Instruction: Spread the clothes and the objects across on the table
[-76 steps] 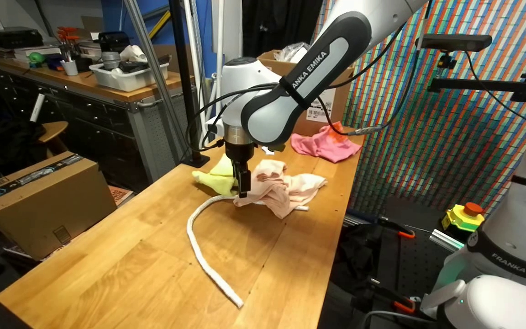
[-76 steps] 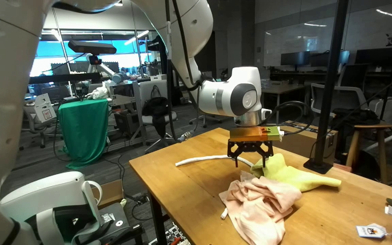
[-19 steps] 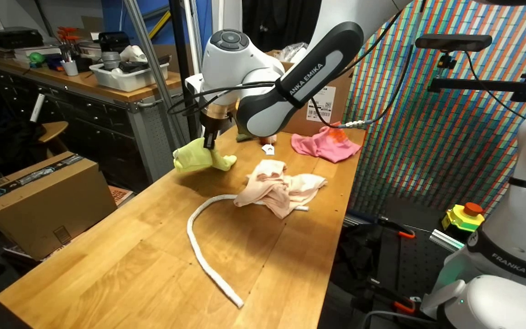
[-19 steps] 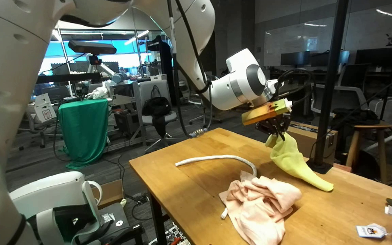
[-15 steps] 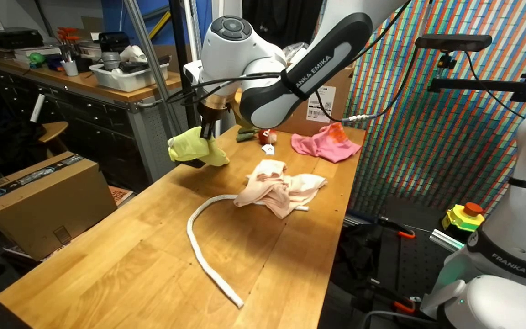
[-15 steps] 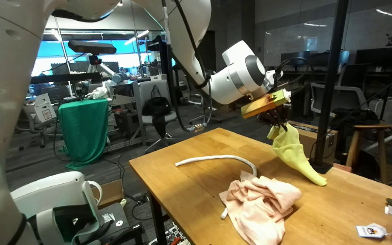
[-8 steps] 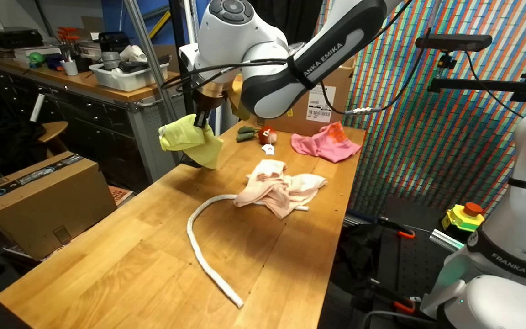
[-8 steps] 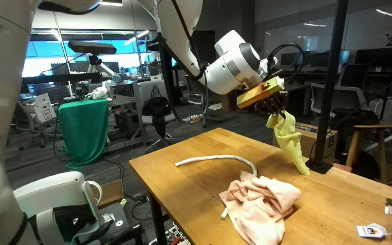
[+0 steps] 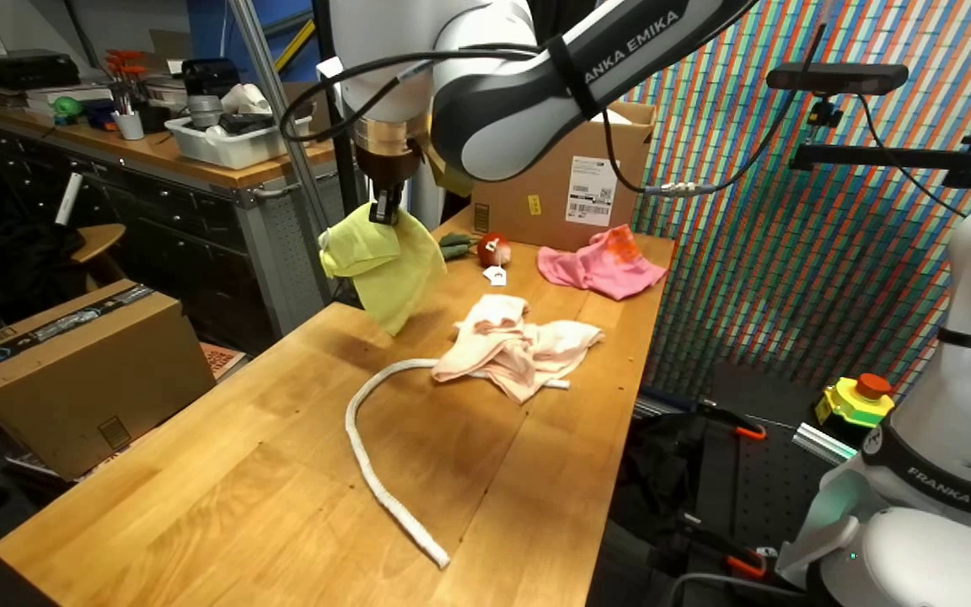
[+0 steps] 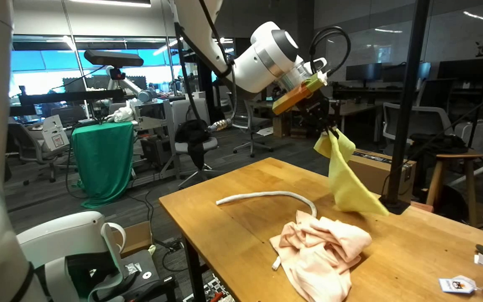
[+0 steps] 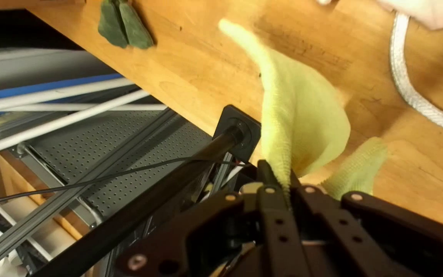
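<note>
A yellow cloth (image 9: 393, 282) hangs from my gripper (image 9: 383, 216) above the table (image 9: 241, 497), near its edge; I cannot tell whether its lowest corner touches the wood. In the wrist view the fingers (image 11: 266, 174) are shut on a narrow fold of it, and a loose flap droops beside them. A crumpled peach cloth (image 10: 317, 251) lies mid-table over part of a curved white rope (image 9: 376, 480). Farther along in an exterior view are a pink cloth (image 9: 599, 265) and a red round object (image 9: 494, 249) with a tag and green leaves (image 11: 126, 27).
A black pole (image 10: 409, 92) rises from a base (image 11: 240, 130) at the table edge, close to the yellow cloth. A big cardboard box (image 9: 557, 181) stands at the table's end. Another box (image 9: 85, 379) is down beside the table.
About five seconds ago my gripper stood open at the yellow cloth on the table. Since then it has shut on it and risen. Over the last second the cloth has lifted higher and fallen more open.
</note>
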